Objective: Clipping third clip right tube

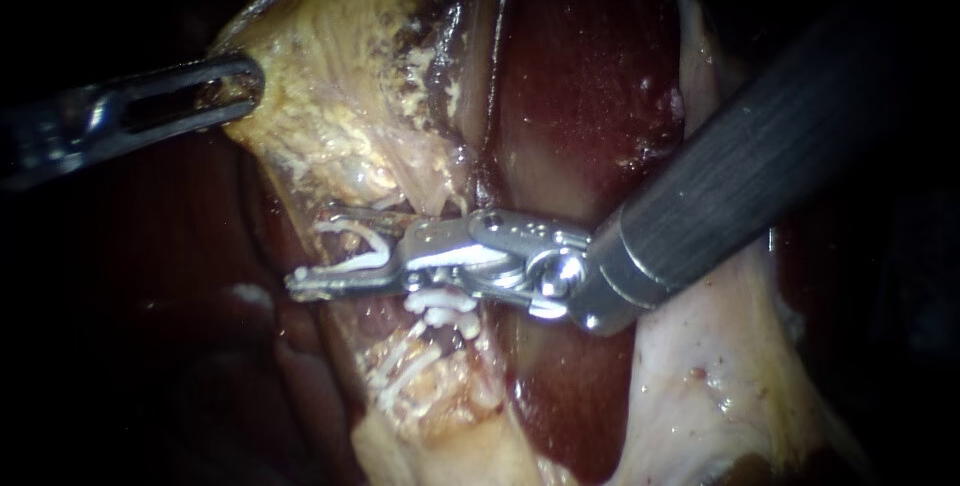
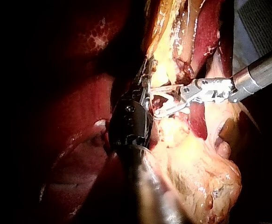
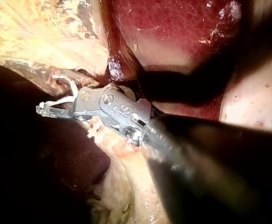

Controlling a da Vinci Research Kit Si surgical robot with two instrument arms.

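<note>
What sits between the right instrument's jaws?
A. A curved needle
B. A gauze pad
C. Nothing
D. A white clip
D: a white clip sits in the right instrument, with both jaws touching it from opposite sides.

clip (image 1: pixel 355 246): white, open, arms curved apart | set clips (image 1: pixel 440 308): white, closed, just beside it
</note>
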